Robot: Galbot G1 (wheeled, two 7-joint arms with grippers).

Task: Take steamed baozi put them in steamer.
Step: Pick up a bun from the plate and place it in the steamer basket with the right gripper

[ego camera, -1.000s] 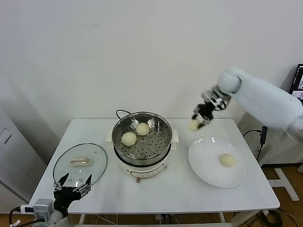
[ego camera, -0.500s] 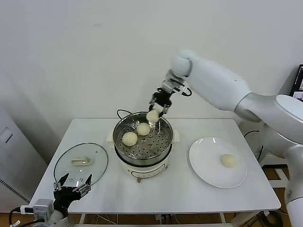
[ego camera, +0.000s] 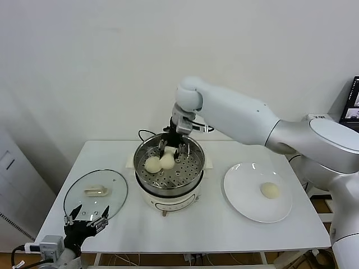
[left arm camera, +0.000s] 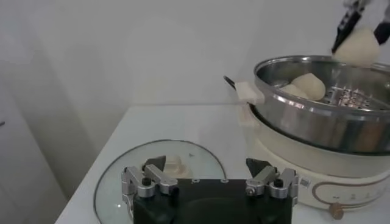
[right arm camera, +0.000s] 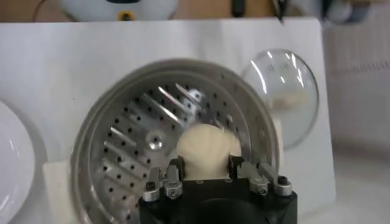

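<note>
In the head view, the right gripper (ego camera: 173, 150) reaches down over the steamer (ego camera: 193, 168) at the centre of the frame, its jaws clenched on a steamed baozi (ego camera: 168, 161) well above the perforated floor. A second bun (ego camera: 152, 164) lies on that floor just left of it, the two meeting only in the view. At the right of the frame a white plate (ego camera: 247, 196) sits on the desk (ego camera: 213, 230) with one bun (ego camera: 270, 190) on it. At the lower left a glass lid (ego camera: 95, 193) lies flat, and the left gripper (ego camera: 85, 218) hovers at the desk's near edge below it, jaws released and holding nothing.

In the left wrist view, the left gripper (left arm camera: 210, 181) spreads wide over the glass lid (left arm camera: 122, 182). The steamer (left arm camera: 317, 115) fills the right side; the held bun (left arm camera: 359, 47) hangs at the upper right above its rim, and two other buns show inside.

In the right wrist view, the right gripper (right arm camera: 204, 173) grasps the bun (right arm camera: 207, 146) at the lower centre, over the steamer's (right arm camera: 122, 152) holed floor. The glass lid (right arm camera: 286, 91) shows at the right, the plate (right arm camera: 12, 170) at the left edge.
</note>
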